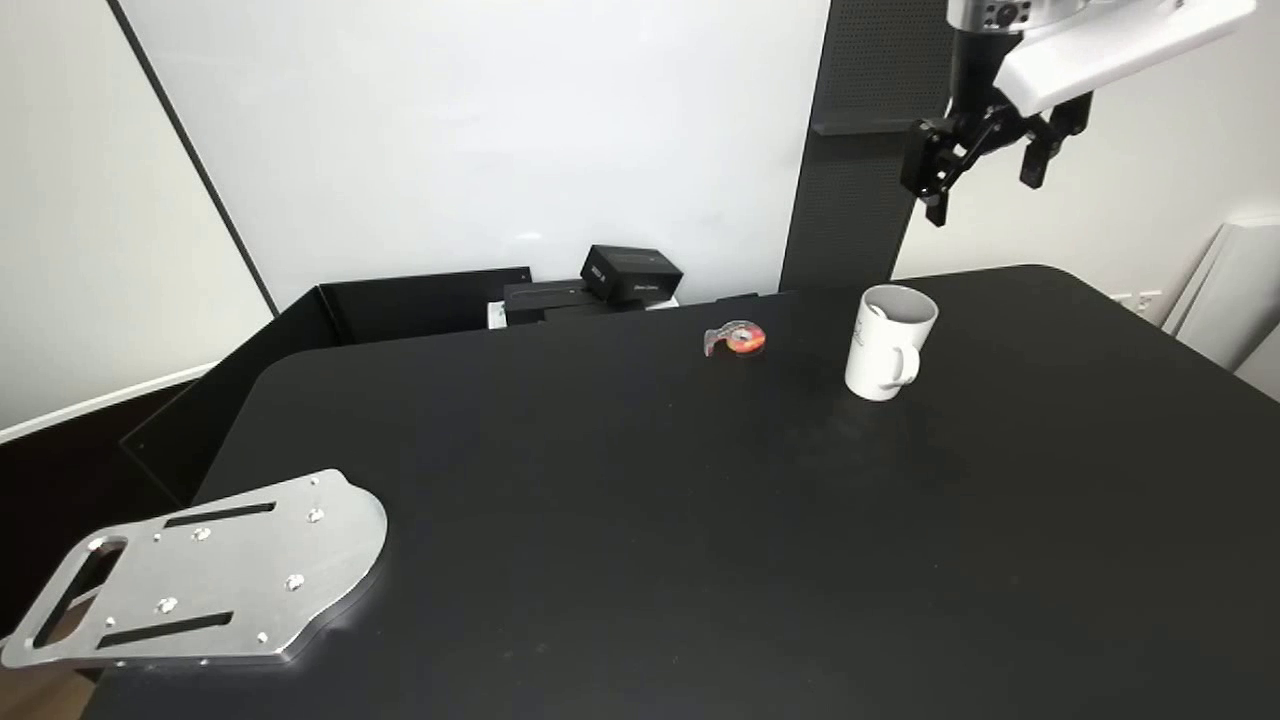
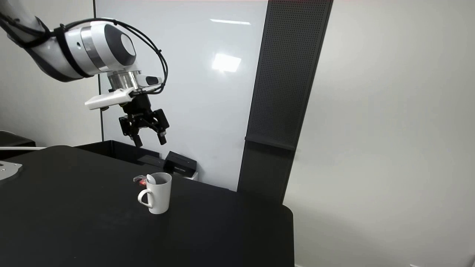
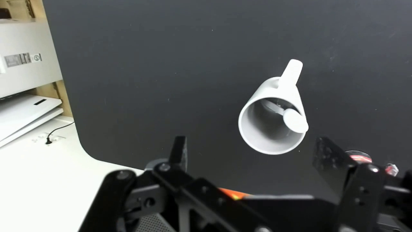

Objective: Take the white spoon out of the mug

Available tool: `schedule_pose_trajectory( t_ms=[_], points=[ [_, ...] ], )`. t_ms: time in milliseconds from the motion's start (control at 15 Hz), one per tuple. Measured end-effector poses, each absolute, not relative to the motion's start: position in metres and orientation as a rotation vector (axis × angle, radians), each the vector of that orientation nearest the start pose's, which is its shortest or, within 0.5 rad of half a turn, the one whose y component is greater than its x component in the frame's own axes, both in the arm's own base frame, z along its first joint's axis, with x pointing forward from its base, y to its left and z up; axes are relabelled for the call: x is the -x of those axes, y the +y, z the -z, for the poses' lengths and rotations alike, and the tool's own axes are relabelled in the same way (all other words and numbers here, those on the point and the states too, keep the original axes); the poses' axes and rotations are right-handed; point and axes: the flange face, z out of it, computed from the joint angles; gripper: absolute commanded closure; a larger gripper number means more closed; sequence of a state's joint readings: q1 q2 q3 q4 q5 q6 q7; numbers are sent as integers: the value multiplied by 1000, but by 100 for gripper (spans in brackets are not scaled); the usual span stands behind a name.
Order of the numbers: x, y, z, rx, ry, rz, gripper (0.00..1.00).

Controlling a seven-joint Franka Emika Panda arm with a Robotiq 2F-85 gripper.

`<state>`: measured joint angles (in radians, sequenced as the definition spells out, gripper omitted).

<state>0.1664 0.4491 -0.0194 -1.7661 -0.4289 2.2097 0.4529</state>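
Note:
The white mug [image 1: 873, 362] stands upright on the black table, and it also shows in the other views [image 2: 160, 198] [image 3: 285, 91]. The white spoon [image 3: 295, 120] leans inside the mug. Its oval bowl is up at the rim and its handle goes down into the mug. The bowl's tip also shows at the rim in both exterior views [image 1: 879, 312] [image 2: 150, 179]. My gripper [image 1: 985, 196] is open and empty, well above the table and apart from the mug. It also shows in the other views [image 2: 150, 141] [image 3: 251, 149], where its fingers are wide apart.
A small red and clear object [image 1: 745, 338] lies near the mug by the table's back edge. Black boxes [image 1: 632, 273] stand behind that edge. A silver metal plate [image 1: 250, 560] lies at the table's side. A white wall panel [image 1: 480, 150] rises behind the table.

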Motion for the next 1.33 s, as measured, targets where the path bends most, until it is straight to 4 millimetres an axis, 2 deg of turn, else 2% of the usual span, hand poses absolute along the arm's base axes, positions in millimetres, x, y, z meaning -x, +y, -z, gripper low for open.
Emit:
schedule_pose_trajectory(
  t_ms=[333, 533, 1333],
  points=[
    [-679, 108, -286, 3531, 57, 54, 0],
    [-685, 123, -277, 3552, 46, -14, 0],
    [-685, 123, -272, 3559, 17, -18, 0]
  ],
)
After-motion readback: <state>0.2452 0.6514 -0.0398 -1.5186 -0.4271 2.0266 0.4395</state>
